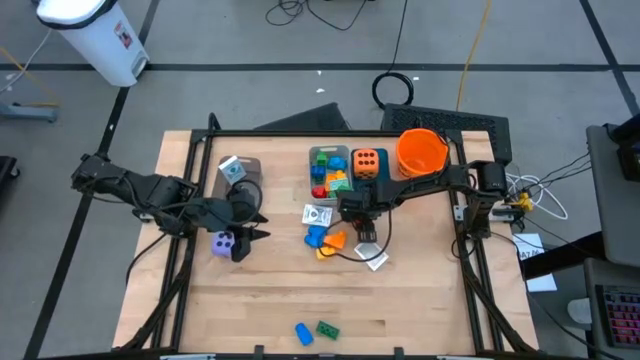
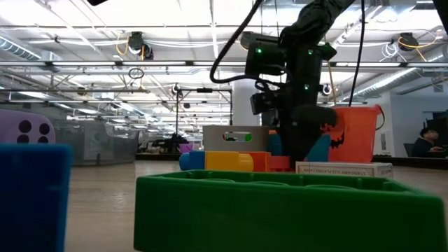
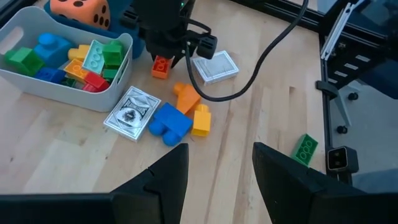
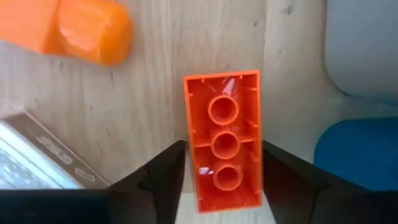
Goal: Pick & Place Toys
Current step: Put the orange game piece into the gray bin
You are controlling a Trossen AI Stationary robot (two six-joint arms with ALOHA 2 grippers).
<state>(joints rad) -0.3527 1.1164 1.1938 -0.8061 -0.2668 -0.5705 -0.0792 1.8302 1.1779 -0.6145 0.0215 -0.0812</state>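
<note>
Nearest the front edge of the worktop [image 1: 400, 310], well clear of the grey bin [image 1: 318, 160] that serves as landmark here, lie a loose blue brick [image 1: 302, 333] and green brick [image 1: 327, 328]. Closer to the bin, on its near side, sits a small cluster: a white packet [image 1: 317, 215], a larger blue brick [image 3: 169, 122] and a yellow brick [image 3: 201, 120], with another packet [image 3: 214, 66] just beyond them.

Beside that cluster the right tool [image 4: 222, 171] stands over an orange brick [image 4: 224, 138], its fingers set on either long side of it; whether they already press on the brick I cannot tell. The brick lies studs-down, hollow underside up. It looks light, rigid and smooth, so a squeeze across the two long flat walls should hold; the glossy plastic may slip if pinched off-centre.

Far to the bin's left, the left tool [image 3: 217, 168] waits with fingers apart, next to a purple die [image 1: 224, 243].

The bin already holds mixed bricks.
</note>
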